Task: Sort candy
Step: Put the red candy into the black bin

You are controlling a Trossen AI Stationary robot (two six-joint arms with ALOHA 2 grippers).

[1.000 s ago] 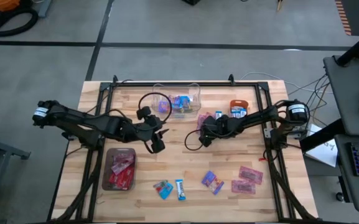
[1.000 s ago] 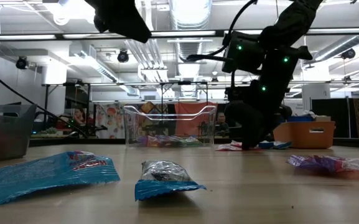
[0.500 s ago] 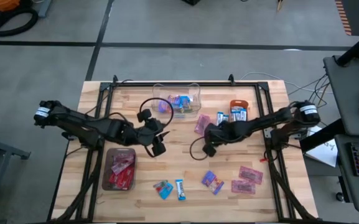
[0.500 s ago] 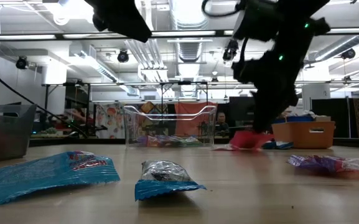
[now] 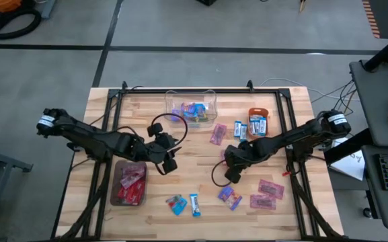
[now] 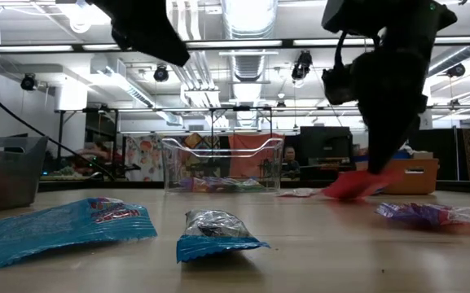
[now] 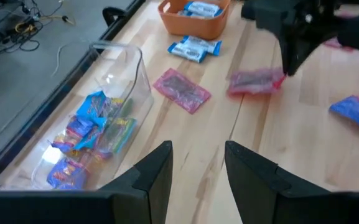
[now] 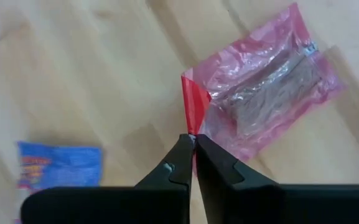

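Above mid-table, right pincer pinching pink candy by its corner

wrapper print blurred, perhaps unreadable; clear box edge-cropped

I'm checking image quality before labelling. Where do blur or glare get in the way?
Low view: the ceiling lights glare, leaving both arms dark silhouettes. Left wrist view: the right gripper and its pink candy are soft. Right wrist view: the pink candy is sharp, the table behind soft.
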